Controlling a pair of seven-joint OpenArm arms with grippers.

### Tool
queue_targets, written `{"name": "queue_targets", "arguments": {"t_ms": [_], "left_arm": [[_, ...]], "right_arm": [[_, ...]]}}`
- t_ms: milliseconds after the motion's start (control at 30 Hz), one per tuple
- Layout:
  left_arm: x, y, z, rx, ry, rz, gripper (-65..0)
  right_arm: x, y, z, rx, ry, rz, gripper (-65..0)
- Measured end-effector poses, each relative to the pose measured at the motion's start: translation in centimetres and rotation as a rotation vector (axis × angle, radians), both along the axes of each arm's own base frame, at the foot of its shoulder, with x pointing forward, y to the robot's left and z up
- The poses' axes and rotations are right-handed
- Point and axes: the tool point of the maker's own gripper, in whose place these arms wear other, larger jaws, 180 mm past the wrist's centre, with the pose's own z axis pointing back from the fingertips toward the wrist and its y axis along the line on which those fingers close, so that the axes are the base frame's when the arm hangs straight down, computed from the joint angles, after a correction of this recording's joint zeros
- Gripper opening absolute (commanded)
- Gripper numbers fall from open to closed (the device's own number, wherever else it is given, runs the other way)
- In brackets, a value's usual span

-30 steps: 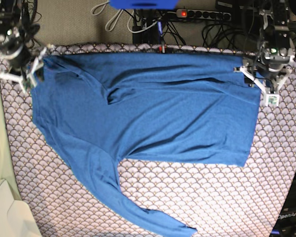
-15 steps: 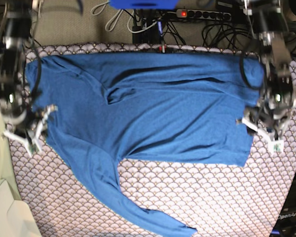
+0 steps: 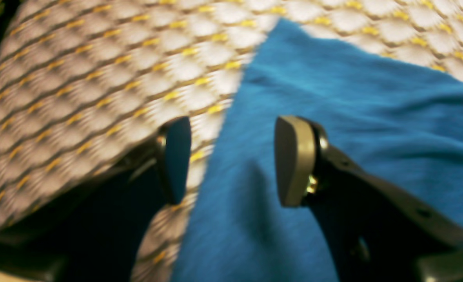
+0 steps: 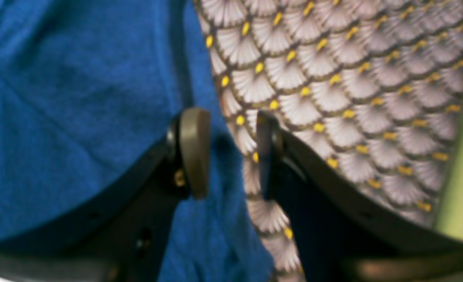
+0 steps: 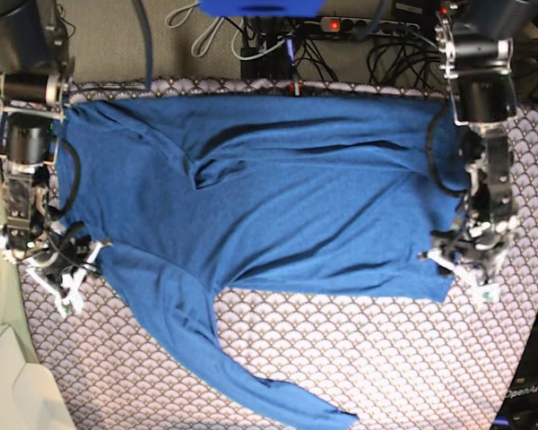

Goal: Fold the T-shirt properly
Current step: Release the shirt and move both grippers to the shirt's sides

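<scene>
**Both arms line up on the shirt's edges**

Your plain medium-blue knit T-shirt (image 5: 269, 197) lies spread across the scallop-patterned counter (image 5: 386, 358). Left gripper (image 3: 231, 160) and right gripper (image 4: 231, 152) straddle opposite edges, fingers released, grasping nothing, seemingly poised to pinch.

1. One blue T-shirt (image 5: 278, 188).
2. One scallop-patterned tablecloth (image 5: 386, 358).
3. Two robot arms, each ending in a gripper: the left gripper (image 5: 460, 269) and the right gripper (image 5: 72, 273).
4. One power strip (image 5: 368, 27).

A scallop-patterned tablecloth (image 5: 386, 358) covers the table; behind it lie a power strip (image 5: 368, 27) and tangled cables (image 5: 278, 49).
</scene>
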Motion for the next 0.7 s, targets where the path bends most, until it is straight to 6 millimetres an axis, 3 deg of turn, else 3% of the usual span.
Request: {"name": "queue_targets", "arguments": {"t_ms": [200, 700], "left_arm": [[0.0, 0.4, -0.7, 0.004, -0.017, 0.014, -31.7], [1.1, 0.3, 0.4, 0.003, -0.048, 0.014, -31.7]], "right_arm": [[0.5, -1.4, -0.9, 0.042, -0.004, -0.038, -43.5], [0.6, 0.2, -1.3, 0.068, -0.002, -0.026, -43.5]]}}
